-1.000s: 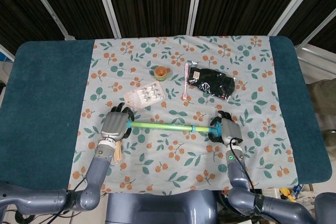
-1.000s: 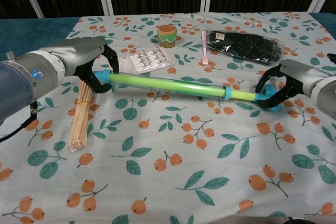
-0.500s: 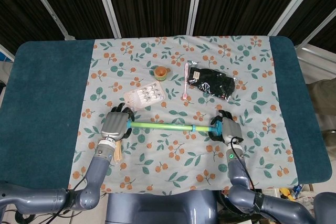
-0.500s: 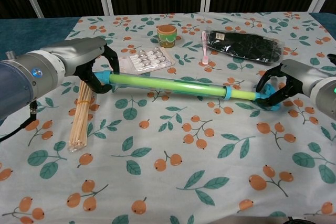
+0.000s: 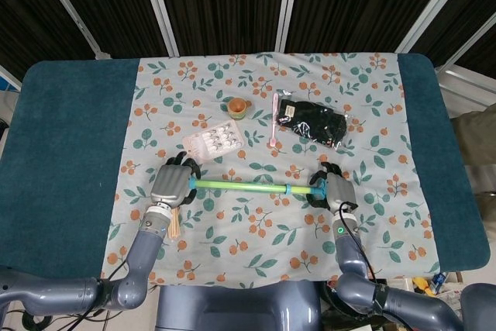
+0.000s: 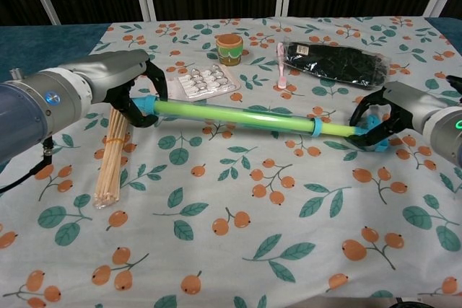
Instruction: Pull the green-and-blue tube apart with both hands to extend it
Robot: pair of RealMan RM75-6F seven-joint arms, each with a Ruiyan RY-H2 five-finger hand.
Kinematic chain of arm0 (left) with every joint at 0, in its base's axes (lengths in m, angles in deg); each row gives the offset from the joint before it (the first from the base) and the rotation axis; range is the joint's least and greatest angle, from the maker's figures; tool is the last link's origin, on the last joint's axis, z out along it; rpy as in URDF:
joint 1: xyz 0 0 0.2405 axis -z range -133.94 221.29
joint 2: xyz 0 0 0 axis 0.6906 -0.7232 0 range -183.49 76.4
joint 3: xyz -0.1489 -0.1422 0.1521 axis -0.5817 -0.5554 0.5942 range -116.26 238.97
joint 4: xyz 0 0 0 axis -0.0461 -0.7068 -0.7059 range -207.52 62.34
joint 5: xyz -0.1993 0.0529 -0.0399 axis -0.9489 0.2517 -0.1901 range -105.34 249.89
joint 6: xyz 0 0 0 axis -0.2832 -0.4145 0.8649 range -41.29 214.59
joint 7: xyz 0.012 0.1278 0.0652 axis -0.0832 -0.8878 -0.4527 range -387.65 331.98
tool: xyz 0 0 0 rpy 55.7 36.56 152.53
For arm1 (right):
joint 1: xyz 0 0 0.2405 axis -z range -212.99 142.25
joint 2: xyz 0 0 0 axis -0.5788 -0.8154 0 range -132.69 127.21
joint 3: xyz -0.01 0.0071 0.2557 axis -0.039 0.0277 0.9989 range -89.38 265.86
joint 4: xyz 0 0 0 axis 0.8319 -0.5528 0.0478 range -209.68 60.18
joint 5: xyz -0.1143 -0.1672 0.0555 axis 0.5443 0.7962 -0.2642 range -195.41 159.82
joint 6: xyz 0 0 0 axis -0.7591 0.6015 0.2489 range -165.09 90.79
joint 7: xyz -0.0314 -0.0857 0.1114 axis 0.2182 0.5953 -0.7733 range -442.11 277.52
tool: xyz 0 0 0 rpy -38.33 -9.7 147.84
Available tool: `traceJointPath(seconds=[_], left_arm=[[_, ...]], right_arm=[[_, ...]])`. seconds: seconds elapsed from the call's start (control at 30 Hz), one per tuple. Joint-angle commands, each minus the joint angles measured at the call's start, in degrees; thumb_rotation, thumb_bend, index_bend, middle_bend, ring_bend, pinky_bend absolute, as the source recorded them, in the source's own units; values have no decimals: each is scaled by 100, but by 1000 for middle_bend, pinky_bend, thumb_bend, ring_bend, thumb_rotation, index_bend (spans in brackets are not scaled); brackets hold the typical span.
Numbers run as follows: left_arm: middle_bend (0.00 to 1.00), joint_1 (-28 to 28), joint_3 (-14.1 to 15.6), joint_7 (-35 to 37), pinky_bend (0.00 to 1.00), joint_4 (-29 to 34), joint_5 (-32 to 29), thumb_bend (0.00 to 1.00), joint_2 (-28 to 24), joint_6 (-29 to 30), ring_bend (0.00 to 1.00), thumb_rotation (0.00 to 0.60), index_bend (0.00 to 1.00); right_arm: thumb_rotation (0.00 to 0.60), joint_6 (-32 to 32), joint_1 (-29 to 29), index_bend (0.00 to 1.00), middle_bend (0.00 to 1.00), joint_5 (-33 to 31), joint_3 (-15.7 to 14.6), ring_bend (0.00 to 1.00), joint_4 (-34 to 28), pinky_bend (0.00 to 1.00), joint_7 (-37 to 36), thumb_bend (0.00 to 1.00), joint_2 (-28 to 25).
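Observation:
The green-and-blue tube (image 5: pixel 248 186) (image 6: pixel 238 115) is held tilted above the floral cloth, its left end higher, running left to right, with a blue collar (image 6: pixel 317 126) toward its right. My left hand (image 5: pixel 171 184) (image 6: pixel 130 84) grips the tube's blue left end. My right hand (image 5: pixel 335 193) (image 6: pixel 386 117) grips the blue right end cap. The thinner green section shows between the collar and the right hand.
A bundle of wooden sticks (image 6: pixel 114 156) lies below the left hand. Behind the tube are a blister pack (image 6: pixel 201 81), a small orange-and-green cup (image 6: pixel 229 48), a pink toothbrush (image 6: pixel 281 64) and a black packet in clear wrap (image 6: pixel 333 62). Teal table surface (image 5: pixel 70 137) flanks the cloth.
Both hands keep their grip. The tube has stayed at about the same height and the left hand has edged right a little; the tube's length looks about the same.

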Motion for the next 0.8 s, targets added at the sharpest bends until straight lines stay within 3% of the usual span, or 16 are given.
traceJointPath(seconds=[0.03, 0.33, 0.8], left_arm=[[260, 13, 3, 7, 197, 3, 25, 446, -2, -3, 72, 600, 515], [260, 15, 19, 9, 197, 50, 46, 446, -16, 48, 72, 600, 516], [260, -35, 89, -5, 197, 255, 127, 446, -141, 171, 72, 600, 516]], right_arm=[[600, -1, -2, 529, 110, -14, -7, 38, 4, 185, 11, 264, -9], [600, -93, 21, 678, 166, 32, -3, 63, -82, 185, 6, 376, -84], [600, -233, 77, 698, 169, 196, 20, 63, -319, 185, 20, 466, -416]])
